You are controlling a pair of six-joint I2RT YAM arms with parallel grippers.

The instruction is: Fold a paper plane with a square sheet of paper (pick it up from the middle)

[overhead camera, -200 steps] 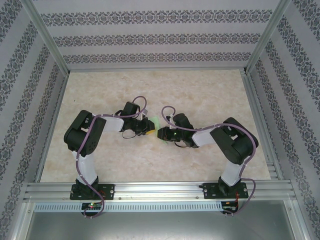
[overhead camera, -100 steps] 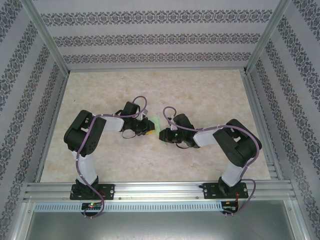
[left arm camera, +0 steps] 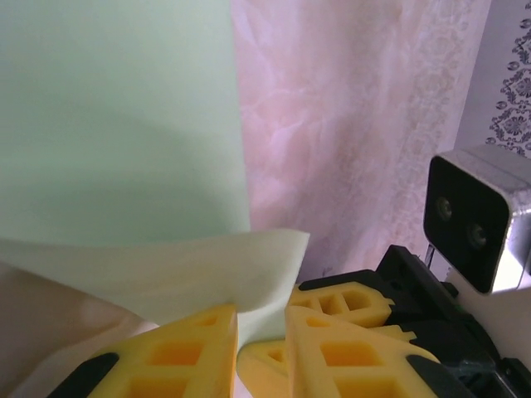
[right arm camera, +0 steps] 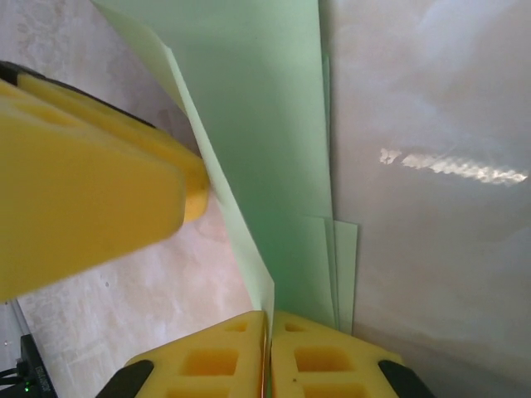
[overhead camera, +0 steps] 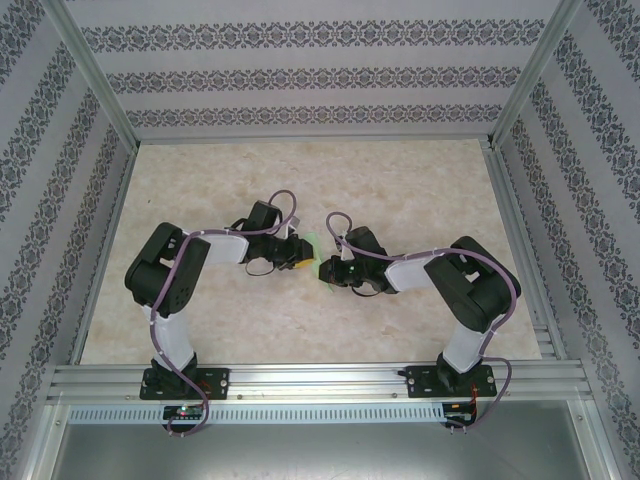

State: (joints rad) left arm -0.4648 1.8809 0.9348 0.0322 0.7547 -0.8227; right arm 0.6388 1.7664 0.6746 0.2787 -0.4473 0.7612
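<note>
**Grip check**

Right gripper (right arm camera: 267,329) is pinched tight on the sheet of paper (right arm camera: 265,124). Left gripper (left arm camera: 261,319) is narrowly parted, a flap dipping between. I count one sheet and two grippers, mid tabletop (overhead camera: 400,180).

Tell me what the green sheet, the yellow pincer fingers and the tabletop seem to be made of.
Green sheet: thin matte paper, judging by its curl and folded edges. Right pincer's fingers: probably moulded yellow plastic or foam, matte, with cut-out pockets. Tabletop: marble-patterned, glossy; stone or laminate, unclear.
</note>
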